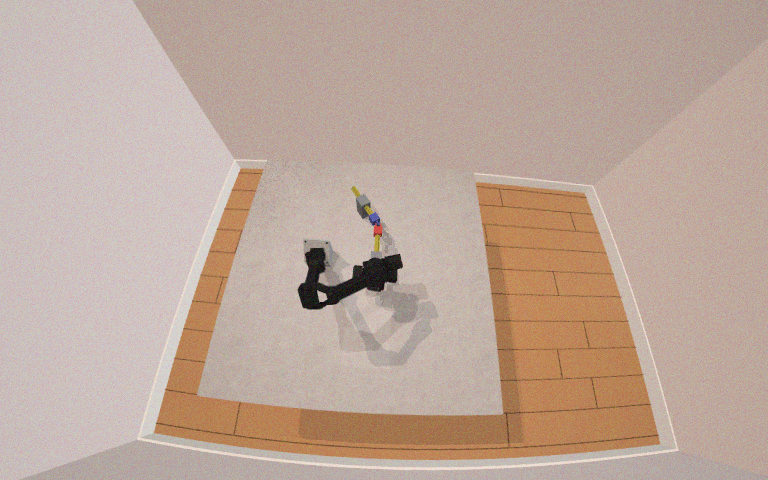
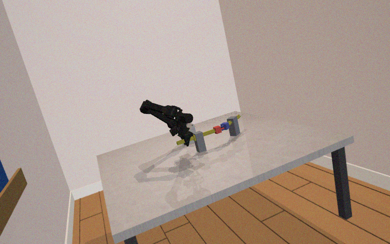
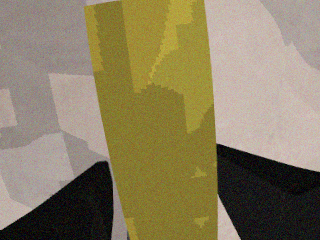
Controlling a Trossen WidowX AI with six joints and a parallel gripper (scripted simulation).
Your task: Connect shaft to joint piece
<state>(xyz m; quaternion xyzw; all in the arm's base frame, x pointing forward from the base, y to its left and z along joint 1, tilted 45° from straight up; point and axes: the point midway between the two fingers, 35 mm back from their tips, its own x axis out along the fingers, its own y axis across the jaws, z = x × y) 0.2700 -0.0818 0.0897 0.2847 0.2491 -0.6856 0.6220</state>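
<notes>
The second yellow shaft [image 1: 377, 243] [image 2: 208, 133] [image 3: 160, 125] runs through its grey block [image 2: 200, 142], and its far end meets the red joint piece [image 1: 377, 230] [image 2: 217, 129] with no gap seen. The red piece is hinged to the blue piece [image 1: 374, 217] [image 2: 225, 125] on the first shaft, which is held in the other grey block [image 1: 363, 207] [image 2: 234, 127]. My gripper [image 2: 187, 141] [image 3: 159, 164] is open, its fingers on either side of the second shaft behind its block. A thin gap shows by the left finger in the wrist view; contact on the right is unclear.
The arm's base plate [image 1: 309, 245] is on the grey table [image 1: 271, 350] [image 2: 275, 144], to the left of the shafts in the top view. The arm bends over the second shaft's rear part and partly hides its block there. Arm shadows fall on the table.
</notes>
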